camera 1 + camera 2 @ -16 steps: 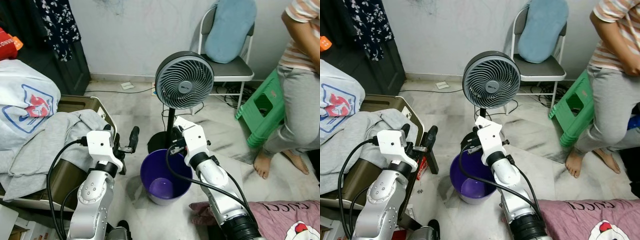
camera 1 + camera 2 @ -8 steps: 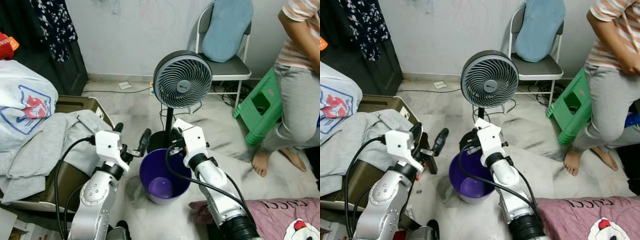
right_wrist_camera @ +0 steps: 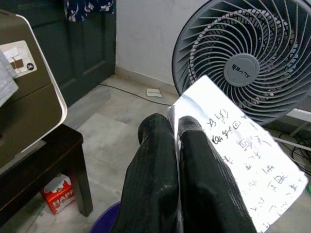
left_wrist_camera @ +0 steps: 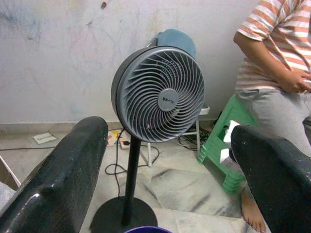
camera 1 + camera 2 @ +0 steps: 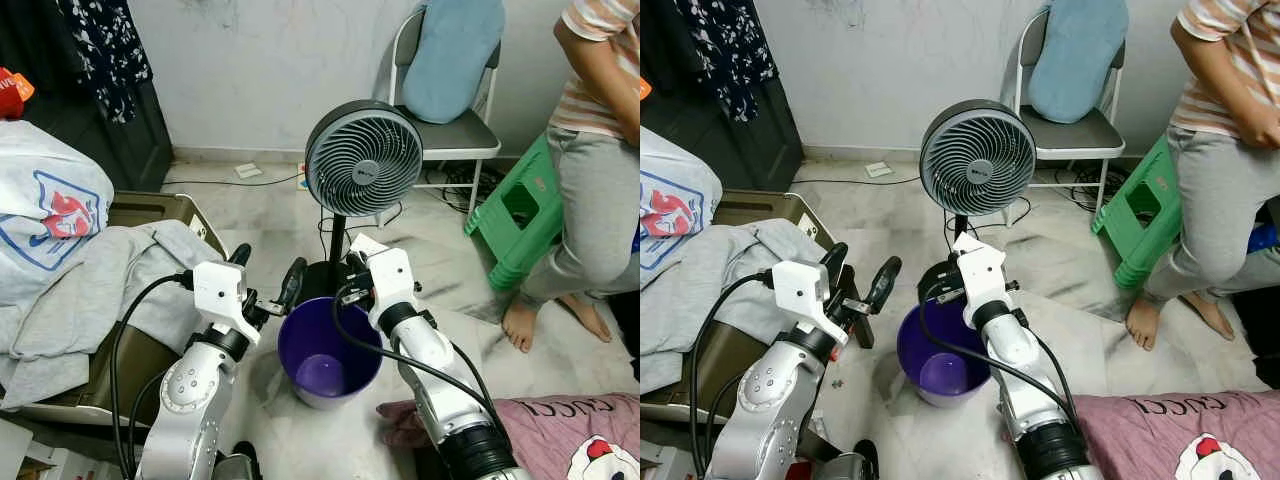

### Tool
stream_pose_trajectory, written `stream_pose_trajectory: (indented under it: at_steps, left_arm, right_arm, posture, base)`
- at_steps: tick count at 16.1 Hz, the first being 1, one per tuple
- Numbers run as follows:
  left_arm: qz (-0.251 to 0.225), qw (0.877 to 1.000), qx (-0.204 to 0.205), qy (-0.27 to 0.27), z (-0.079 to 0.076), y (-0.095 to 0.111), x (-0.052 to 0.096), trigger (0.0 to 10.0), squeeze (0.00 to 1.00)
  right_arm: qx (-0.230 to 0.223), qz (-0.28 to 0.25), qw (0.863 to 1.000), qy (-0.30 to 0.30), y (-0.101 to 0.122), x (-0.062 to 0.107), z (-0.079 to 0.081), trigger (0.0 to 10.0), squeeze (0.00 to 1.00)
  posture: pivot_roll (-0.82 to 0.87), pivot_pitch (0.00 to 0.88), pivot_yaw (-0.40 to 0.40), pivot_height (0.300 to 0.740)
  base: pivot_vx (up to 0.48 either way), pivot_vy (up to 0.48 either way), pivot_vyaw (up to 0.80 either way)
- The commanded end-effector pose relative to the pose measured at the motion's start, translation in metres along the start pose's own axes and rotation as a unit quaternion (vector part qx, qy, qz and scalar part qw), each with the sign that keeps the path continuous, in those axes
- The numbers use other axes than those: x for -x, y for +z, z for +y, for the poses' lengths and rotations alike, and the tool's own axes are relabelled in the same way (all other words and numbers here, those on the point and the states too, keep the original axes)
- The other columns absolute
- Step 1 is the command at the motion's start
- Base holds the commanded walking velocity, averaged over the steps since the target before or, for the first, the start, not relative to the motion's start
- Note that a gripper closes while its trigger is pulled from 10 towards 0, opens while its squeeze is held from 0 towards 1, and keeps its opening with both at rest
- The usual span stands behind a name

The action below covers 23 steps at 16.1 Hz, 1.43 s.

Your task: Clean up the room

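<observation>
Messy room with a standing fan [image 5: 364,160] behind, and the right gripper [image 3: 174,127] is clamped on a handwritten paper slip [image 3: 238,165] right above the purple bin [image 5: 329,352]'s far rim (left gripper [image 5: 268,278] sits empty, fingers spread, beside it).

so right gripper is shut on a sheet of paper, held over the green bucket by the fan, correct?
Only the colour is wrong: the bucket is purple, as the left eye view shows. The right gripper is shut on the sheet of paper, over the bucket by the fan.
</observation>
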<state>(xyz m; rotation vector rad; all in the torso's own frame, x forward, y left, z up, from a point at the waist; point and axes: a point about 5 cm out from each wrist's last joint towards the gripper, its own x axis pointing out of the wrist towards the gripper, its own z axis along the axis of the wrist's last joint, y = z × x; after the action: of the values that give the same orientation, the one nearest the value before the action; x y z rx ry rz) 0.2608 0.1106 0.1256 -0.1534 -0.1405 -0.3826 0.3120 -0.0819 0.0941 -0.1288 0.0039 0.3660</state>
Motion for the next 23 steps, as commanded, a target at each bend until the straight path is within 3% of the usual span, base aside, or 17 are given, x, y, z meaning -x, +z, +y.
stream_pose_trajectory:
  at_steps: [1, 14, 23]
  left_arm:
    - [-0.011, 1.0, -0.004, -0.006, 0.0001, 0.0046, -0.0009, 10.0, 0.0]
    - [-0.01, 1.0, 0.002, -0.011, -0.0022, 0.004, -0.0022, 10.0, 0.0]
    - [-0.011, 1.0, 0.004, -0.016, -0.0034, 0.0042, -0.003, 10.0, 0.0]
  right_arm:
    - [-0.001, 0.004, 1.0, -0.002, -0.0006, -0.0016, -0.0021, 10.0, 0.0]
    - [0.0, 0.004, 1.0, -0.005, -0.0014, -0.0016, -0.0024, 10.0, 0.0]
    - [0.0, 0.005, 1.0, -0.003, -0.002, -0.0023, -0.0006, 10.0, 0.0]
  posture:
    - [0.04, 0.1, -0.045, 0.74]
    - [0.03, 0.112, -0.045, 0.74]
    - [0.03, 0.111, -0.044, 0.74]
  base:
    - [0.0, 0.0, 0.0]
    - [0.252, 0.0, 0.0]
    - [0.117, 0.0, 0.0]
